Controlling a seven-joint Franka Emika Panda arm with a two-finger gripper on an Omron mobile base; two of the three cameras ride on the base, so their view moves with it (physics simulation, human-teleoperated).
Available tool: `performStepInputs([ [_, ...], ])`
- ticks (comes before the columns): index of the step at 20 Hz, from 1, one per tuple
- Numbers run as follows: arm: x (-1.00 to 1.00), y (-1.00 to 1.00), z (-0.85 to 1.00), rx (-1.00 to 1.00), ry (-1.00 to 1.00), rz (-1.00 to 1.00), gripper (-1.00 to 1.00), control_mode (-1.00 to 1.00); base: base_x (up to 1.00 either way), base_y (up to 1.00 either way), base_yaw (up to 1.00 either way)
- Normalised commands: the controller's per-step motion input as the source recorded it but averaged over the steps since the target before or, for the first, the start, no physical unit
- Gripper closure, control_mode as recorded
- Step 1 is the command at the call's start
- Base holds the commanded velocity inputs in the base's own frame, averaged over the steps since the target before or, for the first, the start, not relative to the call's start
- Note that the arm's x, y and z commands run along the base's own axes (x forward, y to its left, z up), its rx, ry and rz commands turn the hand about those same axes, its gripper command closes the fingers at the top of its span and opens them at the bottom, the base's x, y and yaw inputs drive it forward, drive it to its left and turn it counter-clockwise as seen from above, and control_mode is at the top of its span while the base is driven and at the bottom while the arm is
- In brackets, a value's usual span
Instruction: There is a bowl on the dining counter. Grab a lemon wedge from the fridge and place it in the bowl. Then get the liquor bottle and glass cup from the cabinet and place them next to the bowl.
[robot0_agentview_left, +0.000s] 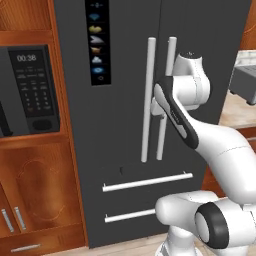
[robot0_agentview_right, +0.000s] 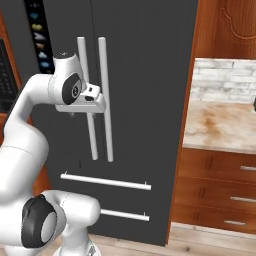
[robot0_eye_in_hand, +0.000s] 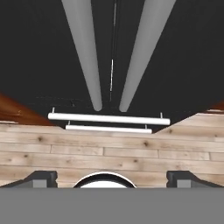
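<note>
Gripper (robot0_eye_in_hand: 112, 179) released, jaws spread wide, grasping nothing. Positioned close before closed fridge (robot0_agentview_left: 125, 150), just beside its two vertical handles (robot0_eye_in_hand: 87, 57). Aimed downward along doors toward drawer handles (robot0_eye_in_hand: 108, 118).

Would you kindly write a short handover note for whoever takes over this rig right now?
Gripper: open, holding nothing, up by the fridge's two vertical door handles, pointing down along them.
Fridge: both doors shut, both lower drawers shut.
Bowl, lemon wedge, liquor bottle, glass cup: none in sight from here.
Done: base parked in front of the fridge, arm raised at the handles.
Left: open the fridge, put the lemon wedge in the bowl, then bring bottle and cup from the cabinet.
</note>
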Motion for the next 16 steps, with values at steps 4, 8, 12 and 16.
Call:
performStepInputs([
  [4, 0.0, 0.0, 0.0, 0.0, 0.0, 0.0, -1.0, 1.0, -0.21, -0.08, 0.0],
  [8, 0.0, -0.1, -0.01, 0.0, 0.0, 0.0, -1.0, -1.0, 0.0, 0.0, 0.0],
  [12, -0.01, -0.37, 0.0, -0.08, -0.29, 0.0, -1.0, -1.0, 0.0, 0.0, 0.0],
  [16, 0.0, -0.35, 0.06, -0.04, -0.24, 0.03, -1.0, -1.0, 0.0, 0.0, 0.0],
])
